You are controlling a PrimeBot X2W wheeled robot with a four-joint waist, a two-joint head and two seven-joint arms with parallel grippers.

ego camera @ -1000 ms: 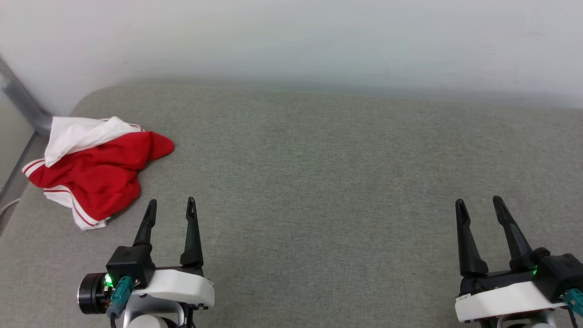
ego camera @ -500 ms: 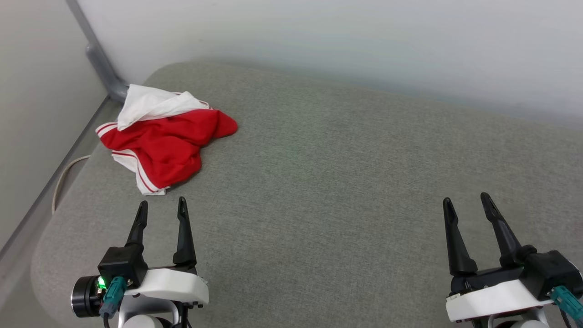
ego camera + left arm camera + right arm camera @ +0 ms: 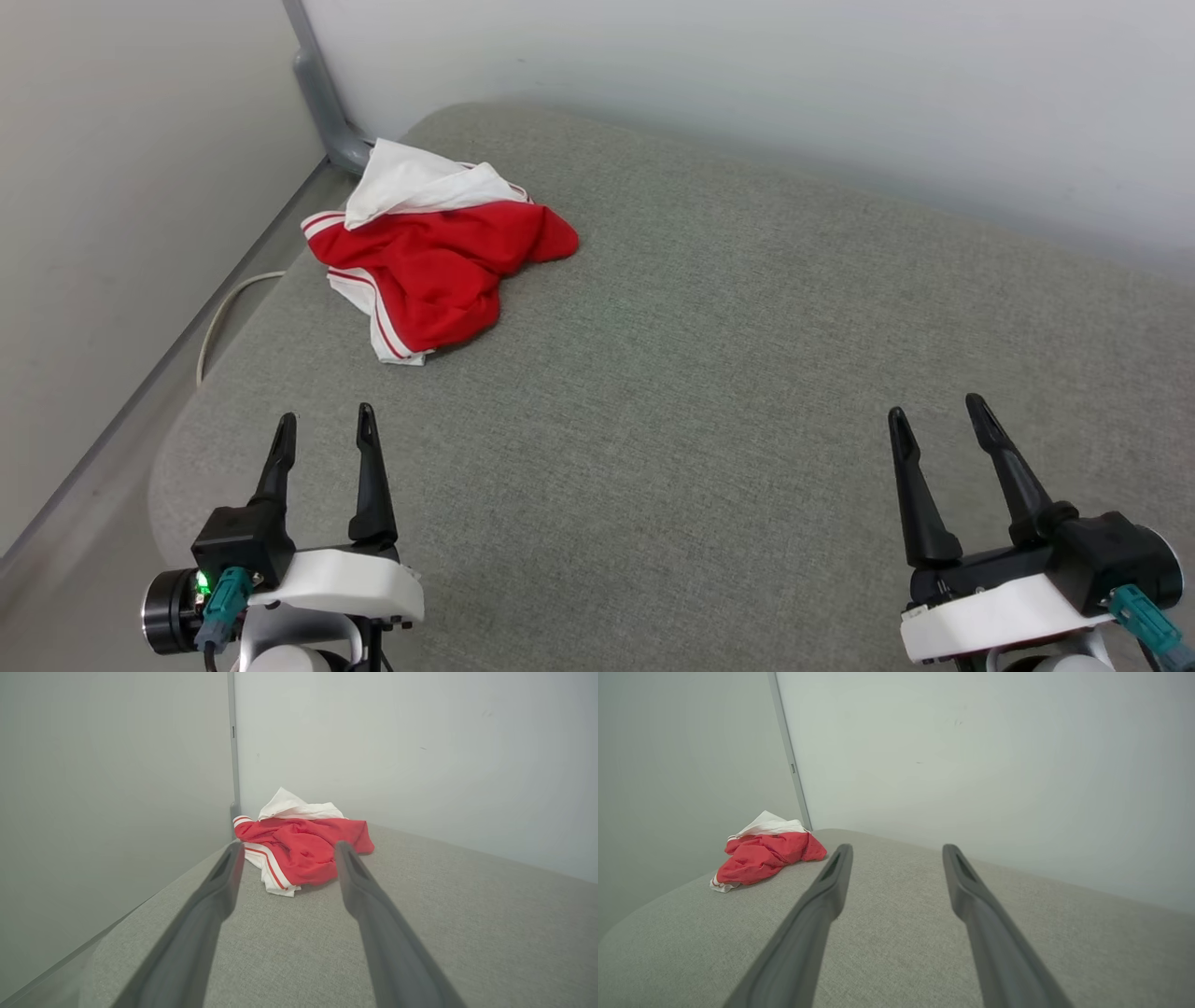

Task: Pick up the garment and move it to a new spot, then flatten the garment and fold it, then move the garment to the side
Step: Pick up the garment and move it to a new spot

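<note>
The garment (image 3: 434,261) lies crumpled near the far left corner of the grey padded surface (image 3: 709,373), red cloth with a white part on top and striped trim at its near edge. In the left wrist view the garment (image 3: 299,847) sits straight ahead beyond the fingertips. From the right wrist the garment (image 3: 763,855) appears off to the left. My left gripper (image 3: 323,425) hovers open at the lower left, short of the cloth and apart from it. My right gripper (image 3: 935,415) stands open at the lower right, far from the cloth, with nothing between its fingers.
Pale walls meet at a grey corner post (image 3: 322,103) just behind the garment. A white cable (image 3: 219,317) hangs in the gap beside the surface's left edge. The surface's rounded front-left corner lies just left of my left gripper.
The head camera has swung left, so the garment now sits nearer the picture's middle and the left wall shows. Both grippers stay open and hold nothing.
</note>
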